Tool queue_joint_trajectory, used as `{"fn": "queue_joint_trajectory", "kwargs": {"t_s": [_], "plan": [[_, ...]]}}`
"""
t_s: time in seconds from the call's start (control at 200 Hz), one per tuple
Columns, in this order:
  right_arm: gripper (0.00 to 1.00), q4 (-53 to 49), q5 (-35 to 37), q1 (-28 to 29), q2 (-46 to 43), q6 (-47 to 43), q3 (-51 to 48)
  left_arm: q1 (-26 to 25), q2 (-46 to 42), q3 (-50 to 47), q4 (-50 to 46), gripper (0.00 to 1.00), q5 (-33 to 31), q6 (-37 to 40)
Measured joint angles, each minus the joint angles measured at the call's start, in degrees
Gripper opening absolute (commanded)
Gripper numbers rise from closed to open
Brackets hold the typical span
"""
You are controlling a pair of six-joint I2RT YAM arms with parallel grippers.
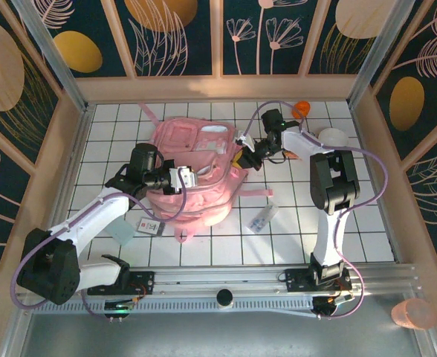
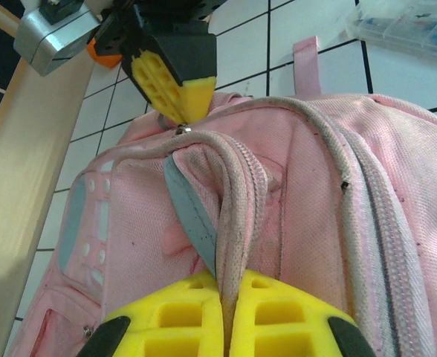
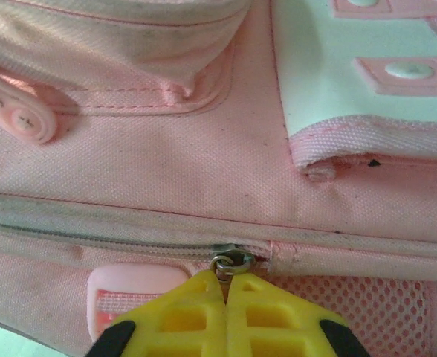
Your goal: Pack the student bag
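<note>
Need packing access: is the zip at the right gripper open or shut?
Shut: zip teeth meet up to the slider the right gripper pinches.

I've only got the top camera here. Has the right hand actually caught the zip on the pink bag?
Observer: Yes. The right wrist camera shows the right hand shut on the small metal ring of the zip.
Operator: What's the left hand pinching?
Observer: The left wrist camera shows the left hand shut on a fold of the student bag, a grey strip running into its grip.
Operator: Is the zip open yet?
Observer: Left of the ring it looks closed, on the right wrist camera.
</note>
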Motion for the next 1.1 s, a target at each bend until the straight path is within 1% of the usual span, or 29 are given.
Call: {"fn": "queue_joint_trajectory", "kwargs": {"t_s": [0.25,0.48,0.631,0.641,0.706,0.761,0.941,1.101], "plan": [[0.0,3.0,0.7,0.0,-3.9,3.7,-3.2,0.0,0.8,0.0,0.8,0.0,-0.9,-2.4],[0.0,3.4,-0.5,0.4,-8.4,7.4,-3.3,-0.2,2.1,0.0,2.5,0.0,-2.7,-3.9],[0.0,3.6,0.1,1.2,-9.2,10.6,-3.4,-0.3,2.4,0.1,3.4,0.0,-3.6,-4.3],[0.02,3.6,0.3,1.3,-9.2,10.7,-3.5,-0.3,2.4,0.1,3.5,0.0,-3.6,-4.3],[0.25,5.2,1.9,1.4,-9.6,12.1,-5.0,-0.4,2.4,0.1,3.5,0.0,-3.7,-4.4],[0.34,6.6,3.1,1.1,-10.1,13.2,-7.2,-0.4,2.4,0.1,3.4,0.0,-3.6,-4.5],[0.46,10.2,6.1,-1.0,-10.1,12.3,-10.5,-0.4,2.4,0.1,3.4,0.0,-2.9,-4.5],[0.47,13.3,6.7,-1.6,-8.5,10.2,-10.4,-0.4,2.4,0.1,3.4,0.0,-2.9,-4.5]]}}
